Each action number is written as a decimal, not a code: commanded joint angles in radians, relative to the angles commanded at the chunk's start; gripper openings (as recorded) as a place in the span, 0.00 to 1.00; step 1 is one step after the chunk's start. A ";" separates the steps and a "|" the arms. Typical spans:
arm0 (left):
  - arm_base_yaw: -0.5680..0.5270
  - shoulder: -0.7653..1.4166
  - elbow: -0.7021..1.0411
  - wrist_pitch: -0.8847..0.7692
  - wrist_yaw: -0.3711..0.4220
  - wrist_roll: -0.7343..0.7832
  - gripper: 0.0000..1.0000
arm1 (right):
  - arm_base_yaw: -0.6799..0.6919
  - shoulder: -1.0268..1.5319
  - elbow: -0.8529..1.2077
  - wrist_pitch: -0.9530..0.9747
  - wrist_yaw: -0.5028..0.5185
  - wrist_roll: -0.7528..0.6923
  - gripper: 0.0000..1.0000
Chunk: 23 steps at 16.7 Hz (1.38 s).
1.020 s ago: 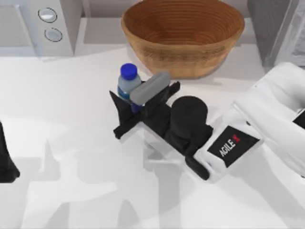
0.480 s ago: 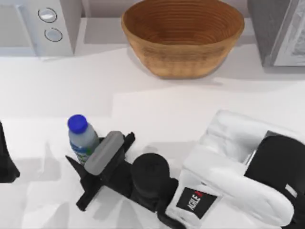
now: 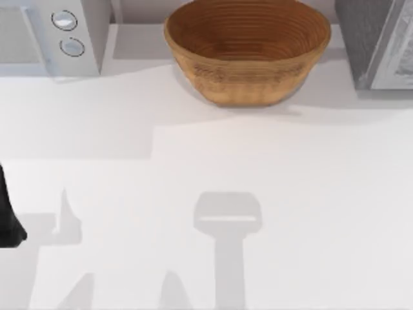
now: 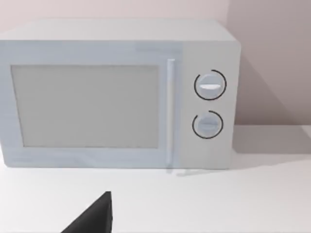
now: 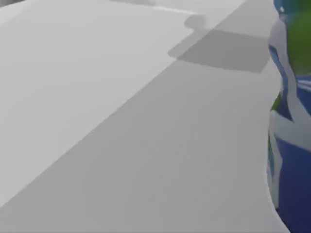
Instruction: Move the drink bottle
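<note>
Both right arm and drink bottle point(image 5: 291, 121) have left the top view.

The bottle point(image 5: 290, 126) shows in the right wrist view, very close to the camera, so close by the right arm's tool. Its label is blue, green and white in curved bands. Pale desk point(image 5: 121, 121) lies behind it. Whether it touches the desk cannot be told.
</note>
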State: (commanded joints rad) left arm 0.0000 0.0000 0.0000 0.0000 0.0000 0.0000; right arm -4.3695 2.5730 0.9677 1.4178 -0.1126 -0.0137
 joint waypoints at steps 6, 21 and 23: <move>0.000 0.000 0.000 0.000 0.000 0.000 1.00 | 0.947 -0.026 -0.094 0.018 -0.115 0.013 0.00; 0.000 0.000 0.000 0.000 0.000 0.000 1.00 | 2.873 -0.050 -0.293 0.108 -0.630 0.003 0.00; 0.000 0.000 0.000 0.000 0.000 0.000 1.00 | 3.160 -0.077 -0.315 0.134 -0.684 0.010 0.00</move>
State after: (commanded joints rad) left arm 0.0000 0.0000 0.0000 0.0000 0.0000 0.0000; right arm -1.2099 2.4960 0.6527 1.5518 -0.7967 -0.0037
